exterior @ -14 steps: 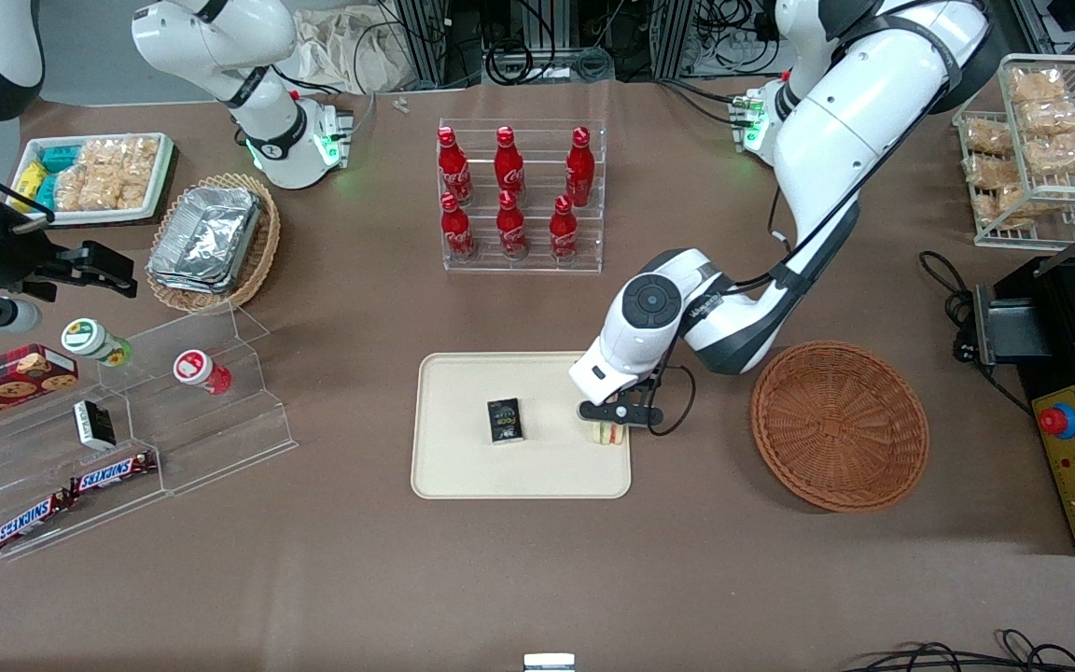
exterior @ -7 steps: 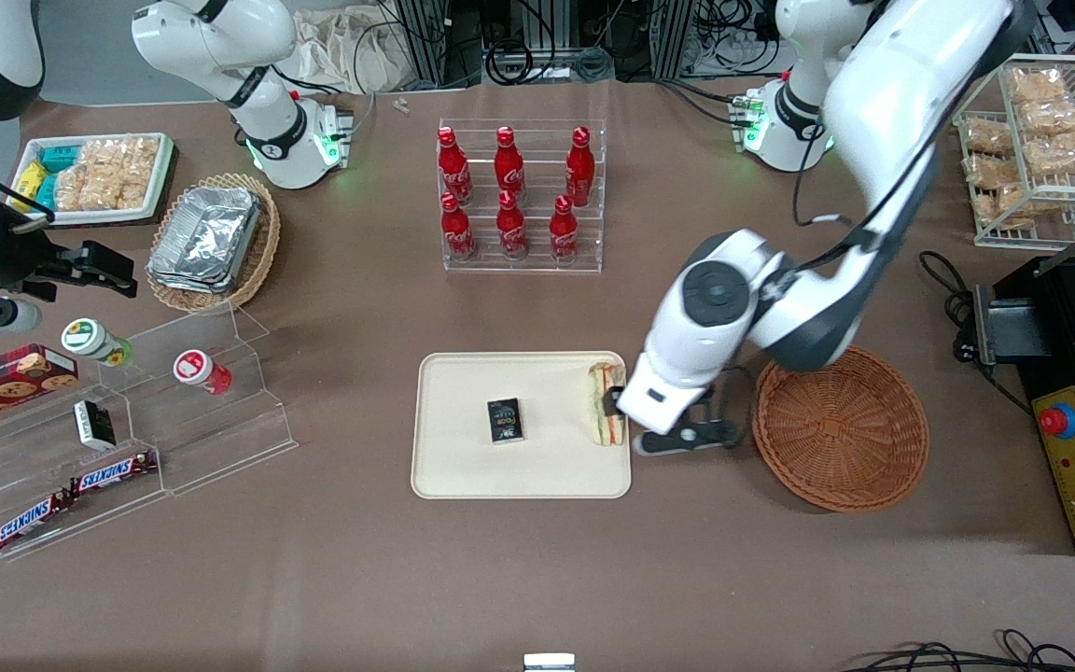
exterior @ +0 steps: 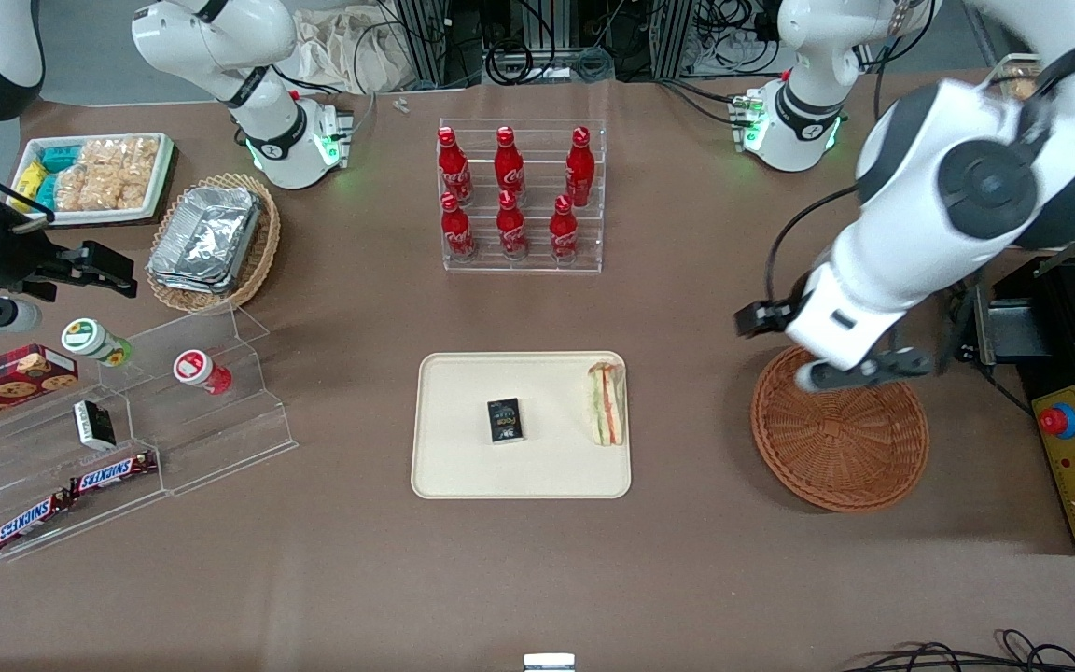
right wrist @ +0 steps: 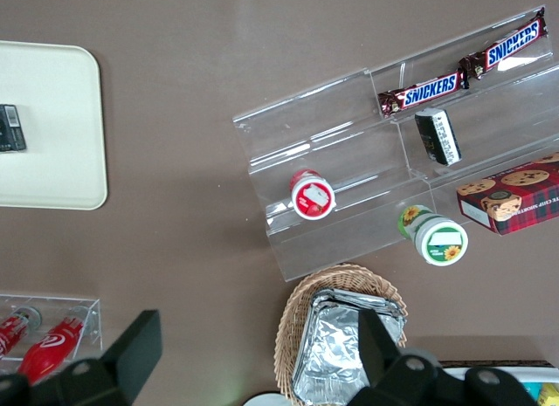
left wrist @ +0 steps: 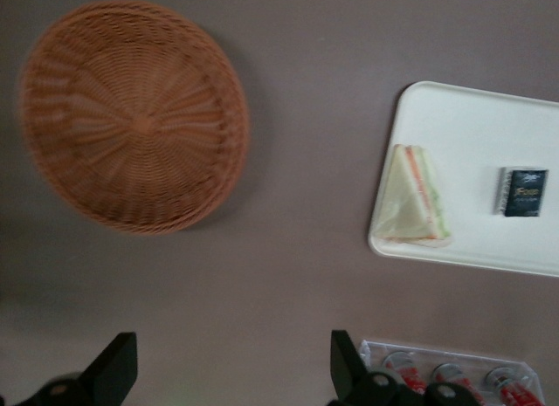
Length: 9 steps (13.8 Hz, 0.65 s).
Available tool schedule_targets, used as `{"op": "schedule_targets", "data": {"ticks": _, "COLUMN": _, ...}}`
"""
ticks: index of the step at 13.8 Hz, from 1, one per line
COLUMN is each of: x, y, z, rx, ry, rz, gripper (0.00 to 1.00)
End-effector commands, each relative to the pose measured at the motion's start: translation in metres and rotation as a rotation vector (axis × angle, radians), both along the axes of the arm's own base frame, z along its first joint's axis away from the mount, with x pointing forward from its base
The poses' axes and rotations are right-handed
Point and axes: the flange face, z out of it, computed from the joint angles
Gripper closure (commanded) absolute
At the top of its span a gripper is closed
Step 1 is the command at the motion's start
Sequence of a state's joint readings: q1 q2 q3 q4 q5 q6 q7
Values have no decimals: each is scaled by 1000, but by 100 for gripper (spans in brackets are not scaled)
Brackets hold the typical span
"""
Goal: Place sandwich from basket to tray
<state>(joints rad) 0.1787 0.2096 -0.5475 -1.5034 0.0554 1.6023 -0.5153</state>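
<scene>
The sandwich [exterior: 607,403], a wrapped wedge with orange-red and green layers, lies on the cream tray [exterior: 463,467] at the edge nearest the basket; it also shows in the left wrist view [left wrist: 417,198] on the tray [left wrist: 472,118]. The reddish-brown wicker basket [exterior: 839,439] is empty and also shows in the left wrist view [left wrist: 133,115]. My left gripper [exterior: 831,359] is raised above the basket's rim farthest from the front camera, well apart from the sandwich. Its fingers [left wrist: 116,367] are spread wide with nothing between them.
A small black packet [exterior: 504,419] lies mid-tray. A clear rack of red cola bottles [exterior: 519,196] stands farther from the camera than the tray. A black machine with a red button [exterior: 1074,439] sits beside the basket. Clear snack shelves [exterior: 127,429] lie toward the parked arm's end.
The gripper let go of the sandwich on the tray, then rose and swung away over the basket toward the working arm's end. The sandwich stays on the tray.
</scene>
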Motion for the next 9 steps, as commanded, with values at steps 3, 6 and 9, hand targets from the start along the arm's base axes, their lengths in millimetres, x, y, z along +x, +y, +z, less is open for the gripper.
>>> {"op": "schedule_targets", "data": {"ticks": 3, "x": -42, "y": 64, "z": 61, "rx": 17, "ry": 30, "rz": -8, "gripper": 1}}
{"op": "schedule_targets", "data": {"ticks": 6, "x": -62, "y": 84, "z": 78, "rx": -13, "ry": 13, "rz": -32, "gripper": 1}}
{"op": "schedule_targets", "data": {"ticks": 9, "x": -57, "y": 87, "z": 84, "rx": -17, "ry": 5, "rz": -29, "gripper": 1}}
